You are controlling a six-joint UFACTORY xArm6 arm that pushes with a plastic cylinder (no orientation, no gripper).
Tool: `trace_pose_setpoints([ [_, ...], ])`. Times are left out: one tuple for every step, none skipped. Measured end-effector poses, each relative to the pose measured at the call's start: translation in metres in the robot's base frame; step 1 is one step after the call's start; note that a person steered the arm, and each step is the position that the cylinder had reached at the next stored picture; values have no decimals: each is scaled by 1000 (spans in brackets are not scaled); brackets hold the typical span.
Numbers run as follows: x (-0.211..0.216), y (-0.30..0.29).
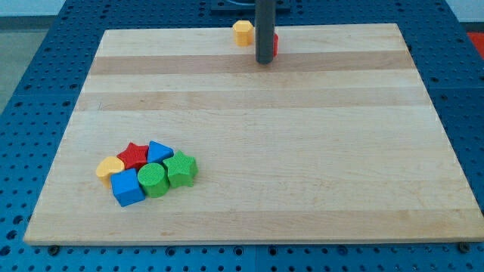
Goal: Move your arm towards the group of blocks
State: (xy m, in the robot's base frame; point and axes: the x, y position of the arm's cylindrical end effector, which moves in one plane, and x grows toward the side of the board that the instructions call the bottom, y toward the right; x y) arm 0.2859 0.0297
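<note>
A group of blocks lies at the view's lower left: a yellow heart-shaped block, a red star, a blue triangle, a blue cube, a green cylinder and a green star-like block. They touch one another. My tip is near the top middle of the board, far from the group. It stands just right of a yellow block and in front of a red block that it partly hides.
The wooden board rests on a blue perforated table. The yellow and red blocks sit close to the board's top edge.
</note>
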Motion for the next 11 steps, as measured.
trace_pose_setpoints([
  [-12,3],
  [-24,3],
  [-6,3],
  [44,-18],
  [73,-78],
  [95,-148],
  [119,-216],
  [158,-279],
  [204,-317],
  [250,-324],
  [291,-301],
])
